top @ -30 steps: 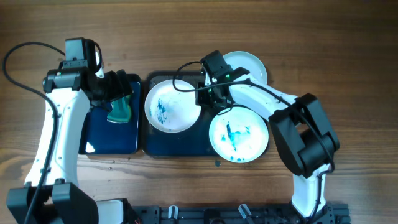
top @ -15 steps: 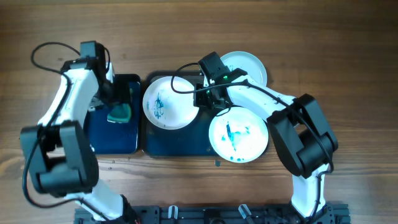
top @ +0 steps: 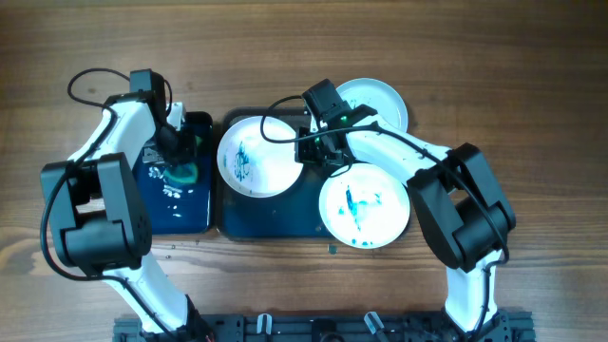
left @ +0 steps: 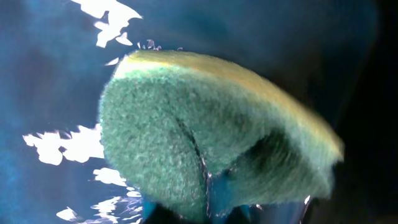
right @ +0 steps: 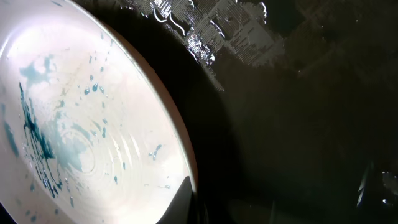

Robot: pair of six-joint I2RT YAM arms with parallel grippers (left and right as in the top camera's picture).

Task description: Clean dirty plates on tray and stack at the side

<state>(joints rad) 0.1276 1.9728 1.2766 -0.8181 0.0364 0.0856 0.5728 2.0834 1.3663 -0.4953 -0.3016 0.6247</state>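
Three white plates (top: pixel 364 206): two streaked teal at the dark tray (top: pixel 275 226), one plain at the side.

The left plate (top: pixel 256 157) lies in the tray's left half, with teal strokes left of its centre and fine droplets around them; the right fingers (top: pixel 312 150) are clamped on its right rim. The second plate, smeared teal mid-face, overlaps the tray's right end. The third plate (top: pixel 382 98) overlaps the tray's back right corner. The left fingers (top: pixel 174 160) pinch a green sponge (left: pixel 205 143) over a smaller wet tray (top: pixel 185 214).
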